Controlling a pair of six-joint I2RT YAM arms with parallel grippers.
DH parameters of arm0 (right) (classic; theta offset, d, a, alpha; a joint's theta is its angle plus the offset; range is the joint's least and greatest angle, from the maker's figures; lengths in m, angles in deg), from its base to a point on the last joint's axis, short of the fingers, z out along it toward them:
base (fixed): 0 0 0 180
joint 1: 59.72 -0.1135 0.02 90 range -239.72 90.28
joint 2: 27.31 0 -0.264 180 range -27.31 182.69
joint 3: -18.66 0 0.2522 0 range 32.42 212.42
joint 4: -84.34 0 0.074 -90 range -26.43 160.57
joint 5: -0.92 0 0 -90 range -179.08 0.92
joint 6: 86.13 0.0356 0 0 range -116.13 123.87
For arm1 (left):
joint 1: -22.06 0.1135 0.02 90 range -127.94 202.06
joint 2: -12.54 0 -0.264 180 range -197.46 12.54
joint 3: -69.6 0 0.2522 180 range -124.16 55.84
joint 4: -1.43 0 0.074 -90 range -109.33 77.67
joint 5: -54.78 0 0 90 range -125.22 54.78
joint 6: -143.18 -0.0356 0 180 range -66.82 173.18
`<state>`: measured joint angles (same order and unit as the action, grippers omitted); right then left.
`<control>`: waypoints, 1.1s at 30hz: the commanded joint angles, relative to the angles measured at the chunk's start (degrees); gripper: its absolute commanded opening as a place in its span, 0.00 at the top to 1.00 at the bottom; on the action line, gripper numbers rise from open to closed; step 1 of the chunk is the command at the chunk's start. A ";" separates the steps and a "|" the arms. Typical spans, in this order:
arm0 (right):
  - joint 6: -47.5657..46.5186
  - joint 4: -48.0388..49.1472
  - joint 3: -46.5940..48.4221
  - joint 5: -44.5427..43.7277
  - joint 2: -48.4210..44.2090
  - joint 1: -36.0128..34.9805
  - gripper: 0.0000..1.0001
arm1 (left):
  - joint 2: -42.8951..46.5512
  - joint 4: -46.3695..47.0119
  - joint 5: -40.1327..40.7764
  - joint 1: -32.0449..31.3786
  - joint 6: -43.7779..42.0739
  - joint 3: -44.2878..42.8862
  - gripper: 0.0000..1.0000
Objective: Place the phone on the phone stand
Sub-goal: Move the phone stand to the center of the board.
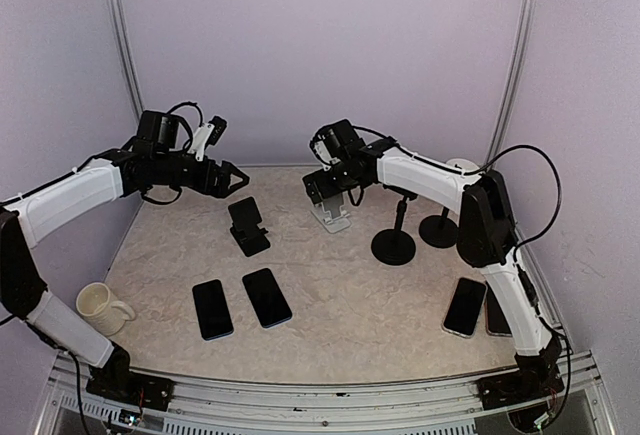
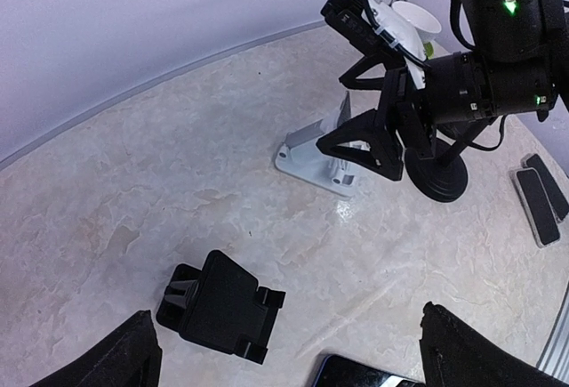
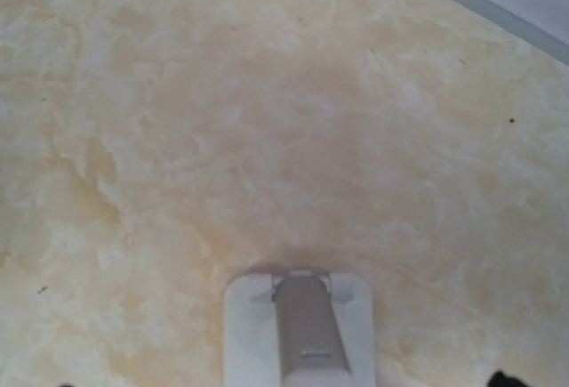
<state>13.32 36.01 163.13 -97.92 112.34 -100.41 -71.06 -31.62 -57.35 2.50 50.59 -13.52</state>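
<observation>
Two dark phones [image 1: 212, 308] [image 1: 266, 297] lie flat at the front left, and two more [image 1: 465, 305] lie at the front right. A black phone stand [image 1: 247, 225] sits left of centre and also shows in the left wrist view [image 2: 222, 307]. A white phone stand [image 1: 331, 216] sits at the back centre and fills the bottom of the right wrist view [image 3: 298, 334]. My left gripper [image 1: 226, 179] is open and empty, hovering behind the black stand. My right gripper [image 1: 326, 185] is open and empty just above the white stand, with only a fingertip [image 3: 505, 378] showing in its own view.
A cream mug [image 1: 100, 305] stands at the front left. Two black round-based pole stands [image 1: 393, 245] [image 1: 438, 230] stand right of centre, with a white bowl [image 1: 462, 167] behind them. A phone's edge [image 2: 364, 374] lies below the left gripper. Walls enclose the table.
</observation>
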 commanded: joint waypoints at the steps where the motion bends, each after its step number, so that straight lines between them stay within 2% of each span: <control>1: 1.07 2.26 0.13 0.14 1.95 0.80 0.00 | 2.11 0.97 0.77 -0.40 -0.27 0.32 0.01; 7: 1.38 3.33 -0.57 1.53 1.81 1.49 0.04 | 2.20 0.94 0.99 -0.75 -0.22 0.37 0.01; 12: 1.29 4.13 -1.26 2.62 1.85 1.49 0.20 | 2.19 0.85 1.04 -0.84 -0.24 0.22 0.01; 17: 1.01 4.42 -1.71 1.91 1.95 1.49 0.30 | 2.45 0.74 1.20 -0.84 -0.38 0.11 0.01; 20: 0.96 5.04 -2.24 2.18 1.52 1.50 0.41 | 2.50 0.66 1.21 -0.92 -0.26 0.09 0.01; 26: 0.41 8.65 -4.68 1.05 0.00 1.49 0.43 | 2.61 0.70 1.30 -1.27 -0.07 0.10 0.01; 33: -0.36 17.53 -8.70 -6.07 -2.16 1.57 0.44 | 3.20 0.67 1.65 -1.80 -0.01 0.41 0.01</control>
<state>13.95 47.83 156.77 -98.53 111.84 -99.18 -69.46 -31.62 -56.28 1.26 50.57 -13.52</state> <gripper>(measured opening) 0.645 0.987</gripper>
